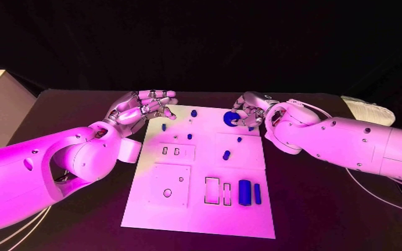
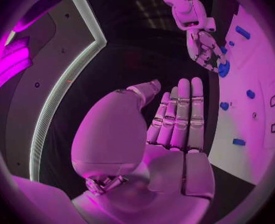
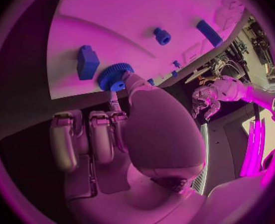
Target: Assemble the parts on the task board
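The white task board (image 1: 210,216) lies in the middle of the black table. My right hand (image 1: 251,111) is over its far right corner and pinches a blue gear (image 1: 230,118) between thumb and finger, low over the board. The gear (image 3: 114,76) sits at the thumb tip next to a blue block (image 3: 86,62). My left hand (image 1: 140,108) hovers at the board's far left corner, fingers straight and apart, holding nothing. Small blue pegs (image 1: 193,113) dot the far half. Two blue blocks (image 1: 244,192) stand near the front right.
Empty rectangular slots (image 1: 212,190) and a raised plate with an oval hole (image 1: 168,193) are on the board's near half. A pale bundle (image 1: 369,110) lies at the back right, a beige box (image 1: 10,106) at the left edge. Cables (image 1: 377,190) trail by my right arm.
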